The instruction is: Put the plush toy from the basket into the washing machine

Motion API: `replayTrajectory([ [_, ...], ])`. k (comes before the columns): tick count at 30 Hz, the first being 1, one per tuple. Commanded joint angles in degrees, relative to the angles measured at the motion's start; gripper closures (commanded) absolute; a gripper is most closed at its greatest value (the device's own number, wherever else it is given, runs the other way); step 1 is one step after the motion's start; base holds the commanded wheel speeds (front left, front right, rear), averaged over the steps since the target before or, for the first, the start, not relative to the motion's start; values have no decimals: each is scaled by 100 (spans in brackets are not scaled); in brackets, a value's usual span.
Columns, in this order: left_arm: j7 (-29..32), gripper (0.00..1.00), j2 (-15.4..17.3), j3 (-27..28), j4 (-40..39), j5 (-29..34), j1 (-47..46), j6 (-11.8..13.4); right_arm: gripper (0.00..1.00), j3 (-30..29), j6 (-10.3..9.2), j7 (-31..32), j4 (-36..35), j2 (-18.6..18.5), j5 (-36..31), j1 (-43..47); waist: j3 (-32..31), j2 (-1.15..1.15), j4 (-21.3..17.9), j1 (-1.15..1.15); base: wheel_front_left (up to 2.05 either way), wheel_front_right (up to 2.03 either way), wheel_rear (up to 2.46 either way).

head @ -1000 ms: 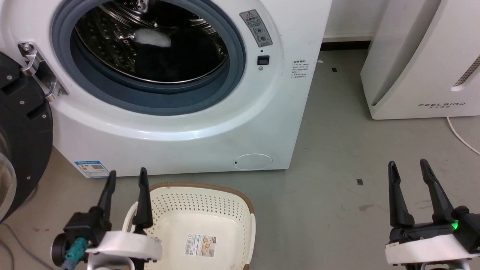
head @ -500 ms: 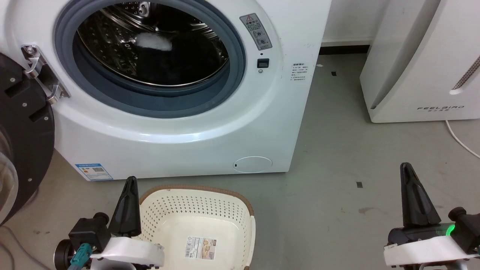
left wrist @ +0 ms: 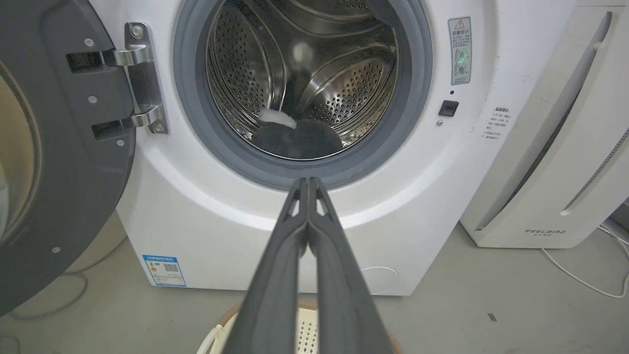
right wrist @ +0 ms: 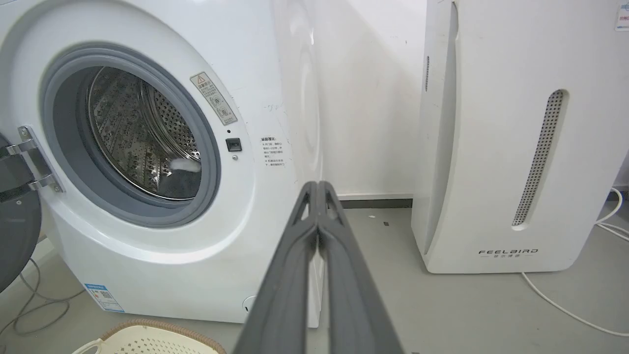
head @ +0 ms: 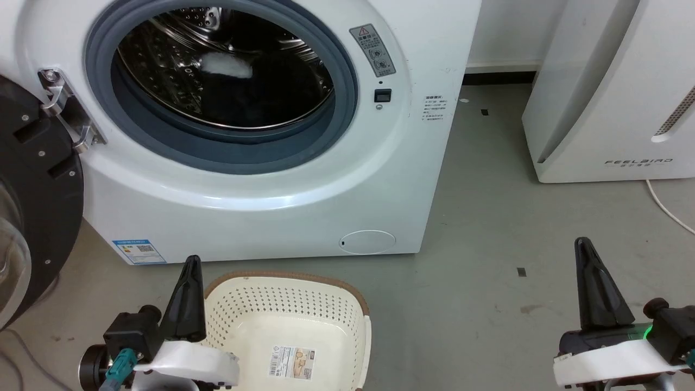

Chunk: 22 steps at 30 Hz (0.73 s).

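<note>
Since the plush toy (left wrist: 295, 140) sits in the washing machine (head: 260, 217), we seem done; jaws pressed together, we just rest.

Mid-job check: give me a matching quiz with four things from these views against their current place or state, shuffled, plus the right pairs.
Things:
1. plush toy
2. basket
3. washer door
4. left gripper

Place or state:
A. swung open, at the left in the head view
B. fingers shut, beside the basket's left rim
C. lying in the drum
D. on the floor, paper label on its bottom, no toy inside

Pairs: 1-C, 2-D, 3-A, 4-B.
</note>
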Motion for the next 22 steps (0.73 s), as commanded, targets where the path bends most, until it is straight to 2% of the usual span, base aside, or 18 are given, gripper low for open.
replayTrajectory([
  [1, 30, 100, -9, 0, -33, 49, 26, 14, 100, 16, -1, 42, 15, 0, -46, 4, -4, 0, 2, 0, 0, 0, 0],
  [22, 275, 100, -36, -3, -143, 254, 60, 34, 100, 70, -2, 288, 36, -1, -202, 8, -111, 0, 39, 0, 0, 0, 0],
])
